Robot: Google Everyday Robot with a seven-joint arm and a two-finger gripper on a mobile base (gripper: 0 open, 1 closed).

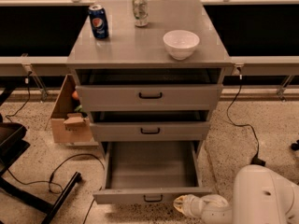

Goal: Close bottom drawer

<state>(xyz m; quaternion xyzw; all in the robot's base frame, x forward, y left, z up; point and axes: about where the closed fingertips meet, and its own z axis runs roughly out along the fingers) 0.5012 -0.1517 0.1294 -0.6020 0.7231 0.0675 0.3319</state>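
The bottom drawer (152,195) of the grey cabinet is pulled far out, a wide shallow empty tray with a slim front panel and a small black handle (153,198). My gripper (179,204) is at the end of the white arm (261,197) at the lower right. It sits low at the drawer's front panel, just right of the handle. The middle drawer (150,131) and the top drawer (150,96) above are nearly shut.
On the cabinet top stand a blue can (98,21), a silver can (139,10) and a white bowl (181,43). A cardboard box (70,118) sits left of the cabinet. Cables (60,171) and a black chair base (28,190) lie on the floor at left.
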